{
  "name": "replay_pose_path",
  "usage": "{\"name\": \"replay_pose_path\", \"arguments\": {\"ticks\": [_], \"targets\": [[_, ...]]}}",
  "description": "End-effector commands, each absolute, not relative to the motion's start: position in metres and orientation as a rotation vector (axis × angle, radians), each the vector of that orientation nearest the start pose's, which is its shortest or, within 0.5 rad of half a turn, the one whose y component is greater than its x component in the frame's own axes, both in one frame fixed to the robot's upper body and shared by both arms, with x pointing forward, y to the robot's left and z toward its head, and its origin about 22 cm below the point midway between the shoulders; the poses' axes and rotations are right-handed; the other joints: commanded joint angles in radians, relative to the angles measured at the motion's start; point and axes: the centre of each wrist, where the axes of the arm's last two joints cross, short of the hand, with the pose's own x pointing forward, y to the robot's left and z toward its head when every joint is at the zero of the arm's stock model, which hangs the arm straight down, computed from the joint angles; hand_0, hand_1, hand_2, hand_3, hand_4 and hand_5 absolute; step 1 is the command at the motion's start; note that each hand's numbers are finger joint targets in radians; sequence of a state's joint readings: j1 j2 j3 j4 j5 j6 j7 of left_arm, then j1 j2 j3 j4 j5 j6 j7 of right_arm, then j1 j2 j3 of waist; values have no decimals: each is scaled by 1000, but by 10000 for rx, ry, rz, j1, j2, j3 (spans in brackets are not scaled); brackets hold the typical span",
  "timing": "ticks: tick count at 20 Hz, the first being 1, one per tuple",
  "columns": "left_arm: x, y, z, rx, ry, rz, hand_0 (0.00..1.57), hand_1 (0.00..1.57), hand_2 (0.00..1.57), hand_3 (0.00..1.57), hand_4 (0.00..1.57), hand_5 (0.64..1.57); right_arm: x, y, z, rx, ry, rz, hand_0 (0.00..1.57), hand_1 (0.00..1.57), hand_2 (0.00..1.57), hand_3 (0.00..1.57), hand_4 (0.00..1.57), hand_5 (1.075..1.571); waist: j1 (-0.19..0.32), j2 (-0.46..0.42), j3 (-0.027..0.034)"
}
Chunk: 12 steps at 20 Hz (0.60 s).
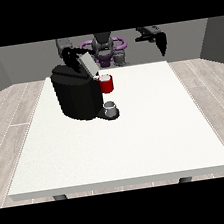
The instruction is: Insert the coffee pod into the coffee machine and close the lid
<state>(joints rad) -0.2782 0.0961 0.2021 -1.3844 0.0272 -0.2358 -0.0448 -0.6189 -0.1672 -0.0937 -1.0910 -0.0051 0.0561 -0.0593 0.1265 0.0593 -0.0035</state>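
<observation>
You are viewing the robot hand (71,56) at the view's left resting on the coffee machine (76,96)'s raised lid (88,63), positioned for closing; finger state cannot be told.

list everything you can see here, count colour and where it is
table: one, white, fills the middle of the view, on a pale wood-plank floor
coffee machine: one, black, on the table's far part toward the view's left
lid: one, grey, raised at a tilt on top of the machine
red part: one, red, at the machine's front, above the cup
cup: one, grey, on the machine's base below the red part
robot body: one, grey with purple rings, behind the table's far edge
hand at the view's left: one, black, at the raised lid
hand at the view's right: one, black, held up beyond the table's far edge, fingers pointing down, holding nothing
</observation>
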Motion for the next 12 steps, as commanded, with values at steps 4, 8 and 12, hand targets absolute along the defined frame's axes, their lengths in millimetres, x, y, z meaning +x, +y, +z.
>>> {"name": "replay_pose_path", "arguments": {"ticks": [4,8,12], "targets": [[289,250,18,-960,-16934,-1404,0,0,0,0,0,1571,391,-251,74,-18,-17187,2814,0,0,0,0,0,1571,309,219,37],[296,271,24,-515,-16843,-1477,0,0,0,0,0,1571,392,-208,71,-48,-16886,3053,0,0,0,0,0,1571,188,22,35],[303,278,16,-281,-16731,-912,0,0,0,0,131,1571,393,-179,83,331,-17124,3322,0,0,0,0,77,1571,-204,8,33]]}}
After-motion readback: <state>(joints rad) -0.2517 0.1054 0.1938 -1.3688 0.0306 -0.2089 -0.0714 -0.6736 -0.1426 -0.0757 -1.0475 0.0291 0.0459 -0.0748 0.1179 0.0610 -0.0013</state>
